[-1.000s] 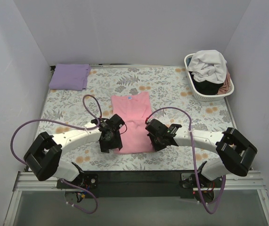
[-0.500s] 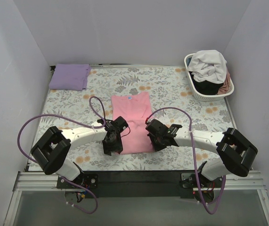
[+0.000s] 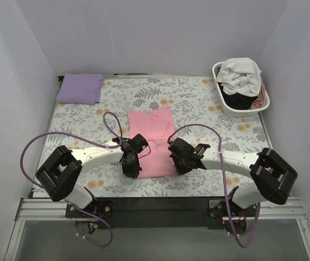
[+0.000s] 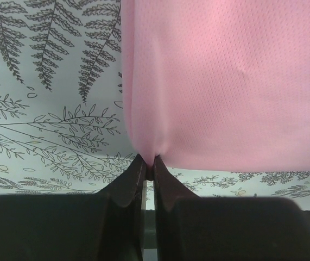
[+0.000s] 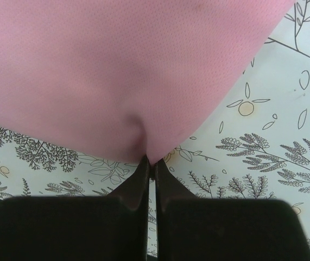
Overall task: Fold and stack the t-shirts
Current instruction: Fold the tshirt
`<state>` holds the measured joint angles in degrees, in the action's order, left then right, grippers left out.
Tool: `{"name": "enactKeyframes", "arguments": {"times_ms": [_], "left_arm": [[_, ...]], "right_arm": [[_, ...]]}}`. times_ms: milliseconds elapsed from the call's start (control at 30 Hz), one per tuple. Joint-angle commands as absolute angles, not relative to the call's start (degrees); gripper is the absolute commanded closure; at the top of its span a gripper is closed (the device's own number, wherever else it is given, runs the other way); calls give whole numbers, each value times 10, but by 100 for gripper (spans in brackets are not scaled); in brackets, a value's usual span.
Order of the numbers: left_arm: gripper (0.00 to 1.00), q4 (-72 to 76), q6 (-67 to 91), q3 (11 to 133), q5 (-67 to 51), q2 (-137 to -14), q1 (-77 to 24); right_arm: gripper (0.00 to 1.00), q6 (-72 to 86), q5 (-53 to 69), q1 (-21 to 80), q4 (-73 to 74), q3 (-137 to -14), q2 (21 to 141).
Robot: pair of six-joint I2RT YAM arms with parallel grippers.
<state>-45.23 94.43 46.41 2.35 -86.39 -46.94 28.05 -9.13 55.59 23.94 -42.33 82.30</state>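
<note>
A light pink t-shirt (image 3: 152, 138) lies folded to a long strip in the middle of the table, collar away from me. At its near left corner my left gripper (image 3: 133, 169) is shut on the hem; in the left wrist view the pink cloth (image 4: 220, 81) puckers into the closed tips of that gripper (image 4: 150, 161). My right gripper (image 3: 177, 165) is shut on the near right corner, and the pink fabric (image 5: 116, 65) bunches at its tips (image 5: 151, 161). A folded lavender t-shirt (image 3: 80, 88) rests at the far left corner.
A white slatted laundry basket (image 3: 226, 105) sits at the far right, holding white, black and dusty pink tees (image 3: 240, 76). The floral table cover (image 3: 198, 103) spreads under everything. White walls close in the back and both sides.
The left gripper slid in to the shirt's near left corner and closed on the hem. The right gripper stayed shut on its corner.
</note>
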Motion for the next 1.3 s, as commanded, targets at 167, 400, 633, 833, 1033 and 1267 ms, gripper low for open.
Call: {"name": "enactKeyframes", "arguments": {"times_ms": [167,400,633,833,1033,1267], "left_arm": [[100,-507,950,470,39,-815,-490],[100,-579,1073,425,1,-737,-624],[100,-616,1192,424,-51,-701,-778],[100,-686,1168,519,11,-686,-745],[100,-663,1055,555,5,-668,-616],[100,-593,961,570,-22,-675,-490]], "right_arm": [[99,257,-48,571,348,-439,803],[99,295,46,628,433,-395,709],[99,345,102,696,489,-376,637],[99,314,49,688,572,-469,631],[99,249,26,611,618,-600,671],[99,157,48,508,616,-705,746]]}}
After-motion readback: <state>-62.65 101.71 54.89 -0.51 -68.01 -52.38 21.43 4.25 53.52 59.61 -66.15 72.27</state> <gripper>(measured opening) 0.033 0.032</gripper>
